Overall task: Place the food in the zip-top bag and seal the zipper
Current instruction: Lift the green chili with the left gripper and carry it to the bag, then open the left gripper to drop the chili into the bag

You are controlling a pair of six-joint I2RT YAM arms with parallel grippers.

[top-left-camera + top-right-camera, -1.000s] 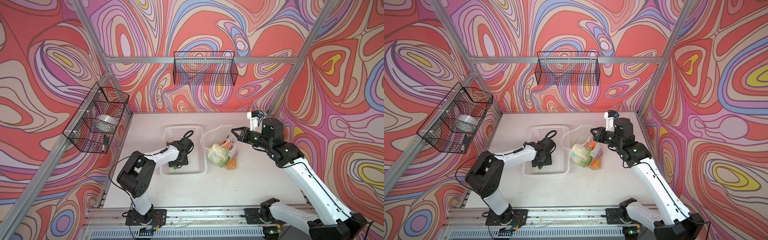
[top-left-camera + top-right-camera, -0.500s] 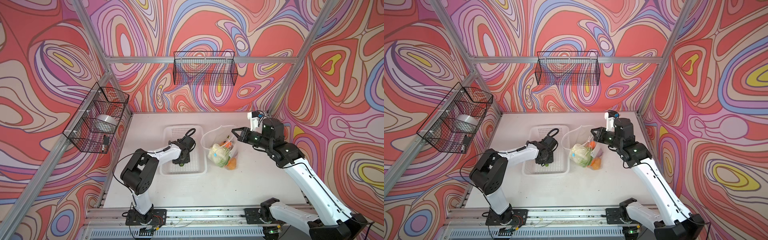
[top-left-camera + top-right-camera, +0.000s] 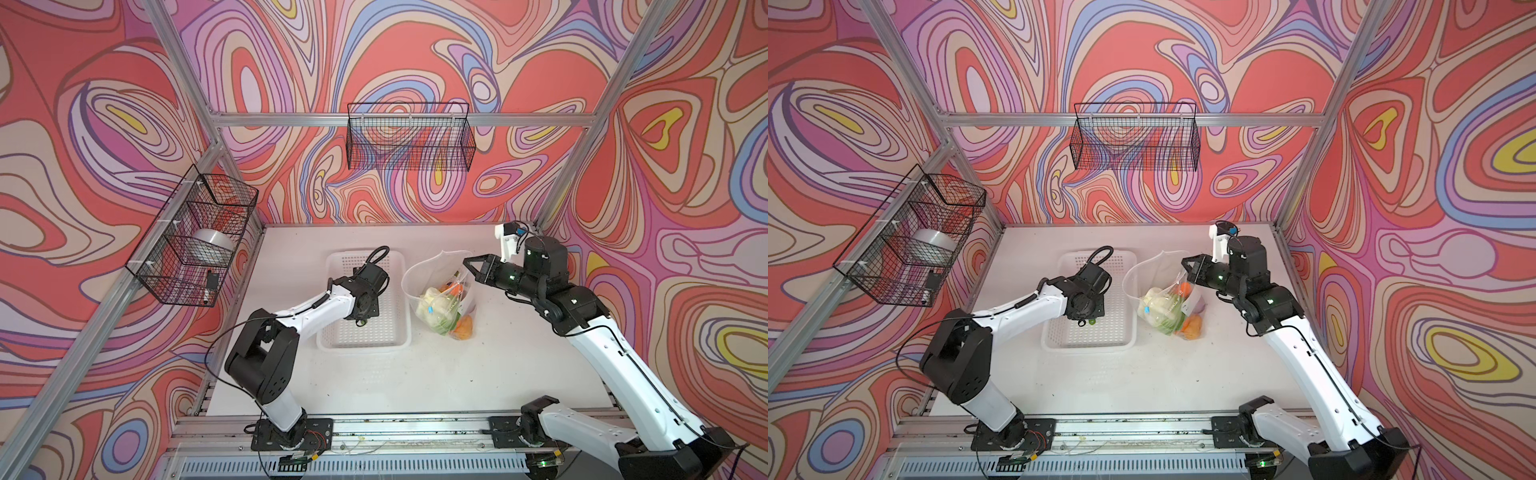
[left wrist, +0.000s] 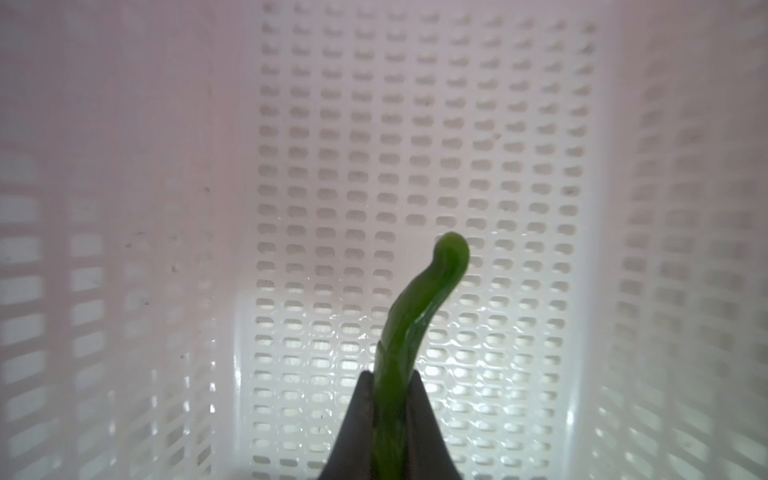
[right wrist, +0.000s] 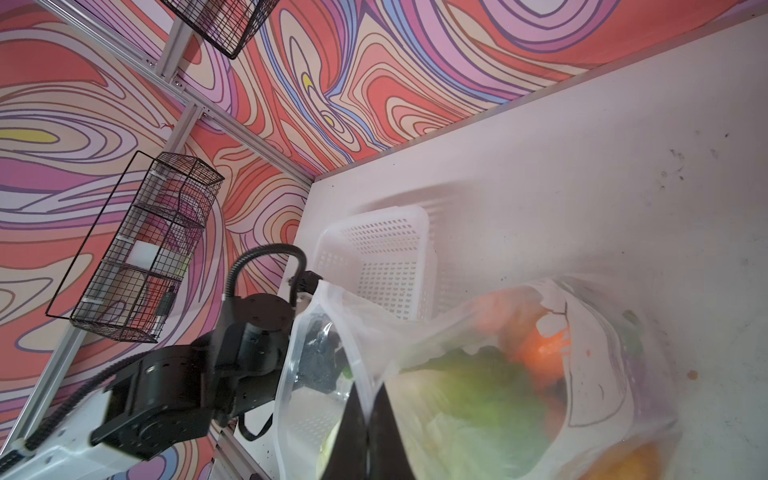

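Note:
My left gripper (image 3: 362,321) (image 3: 1090,321) reaches down into the white perforated basket (image 3: 365,343) (image 3: 1088,345). In the left wrist view it (image 4: 390,376) is shut on a thin, curved green pepper (image 4: 432,291) just above the basket floor (image 4: 415,124). The clear zip-top bag (image 3: 440,291) (image 3: 1163,299) stands to the right of the basket with its mouth held wide. My right gripper (image 3: 467,262) (image 5: 368,419) is shut on its zipper edge (image 5: 282,374). Lettuce (image 3: 432,307), a carrot (image 3: 455,286) and an orange pumpkin (image 3: 463,328) lie inside the bag.
A black wire basket (image 3: 195,237) holding a silver bowl hangs on the left wall, and another wire basket (image 3: 411,137) hangs on the back wall. Aluminium posts frame the white table (image 3: 374,382), with the arm bases on a rail along its front edge.
My left gripper's jaws have closed on the green pepper in the basket, and the left arm's elbow has shifted slightly. The right gripper and the bag have stayed still.

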